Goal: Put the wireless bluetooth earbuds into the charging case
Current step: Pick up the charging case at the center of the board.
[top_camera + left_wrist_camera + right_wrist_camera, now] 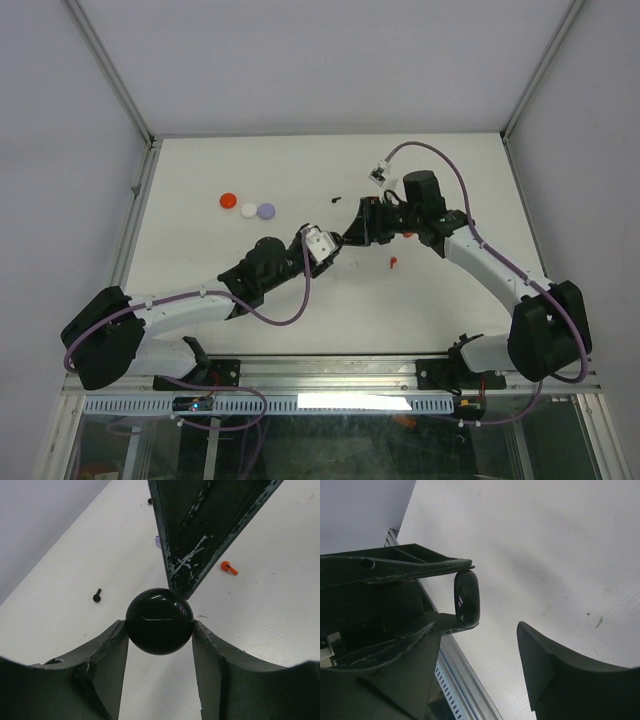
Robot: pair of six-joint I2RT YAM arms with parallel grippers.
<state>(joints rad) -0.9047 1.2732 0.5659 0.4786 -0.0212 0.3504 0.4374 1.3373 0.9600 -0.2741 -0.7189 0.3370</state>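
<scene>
Step in hand, by judgement: opening the case. Left fingers (105, 660) clamp the black round charging case (159, 621). Right fingers (560, 675) stand wide, one tip at its 12 o'clock rim. Red earbud (228, 568) lies at 2 o'clock on the table (280, 610). Next move calls for lifting the lid.

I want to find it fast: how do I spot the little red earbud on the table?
From above, find the white table and the right arm bending toward its middle. Just below that arm's jaws lies the red earbud, alone. It is tiny and stemmed, unlike the bigger round red disc far left, next to a white disc and a lavender disc.
</scene>
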